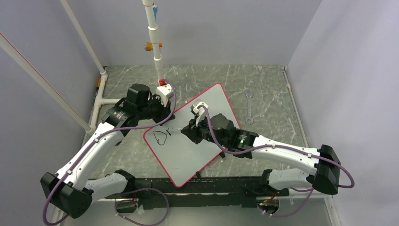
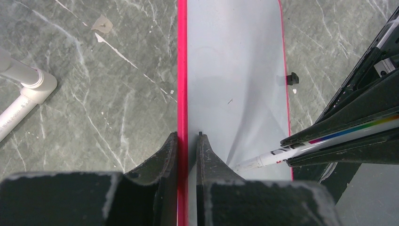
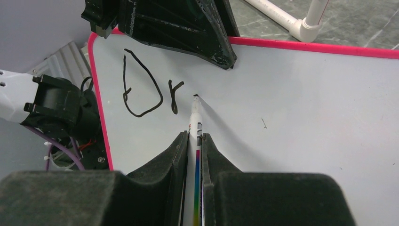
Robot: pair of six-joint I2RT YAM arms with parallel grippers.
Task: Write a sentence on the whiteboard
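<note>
The whiteboard [image 1: 202, 141], white with a thin red rim, lies slanted on the table. Its red edge [image 2: 182, 70] runs up the left wrist view. My left gripper [image 1: 165, 114] is shut on that rim at the board's far left edge, its fingertips [image 2: 187, 137] pinching it. My right gripper [image 1: 188, 129] is shut on a white marker [image 3: 195, 127] with a rainbow stripe, its black tip touching the board. The sentence [image 3: 148, 92] reads only "Dr" in black, just left of the tip. It shows small in the top view [image 1: 161, 137].
A metal wrench [image 1: 249, 107] lies on the grey marbled table right of the board. White PVC pipes [image 1: 155, 42] stand at the back and left [image 2: 21, 96]. Grey walls close in both sides.
</note>
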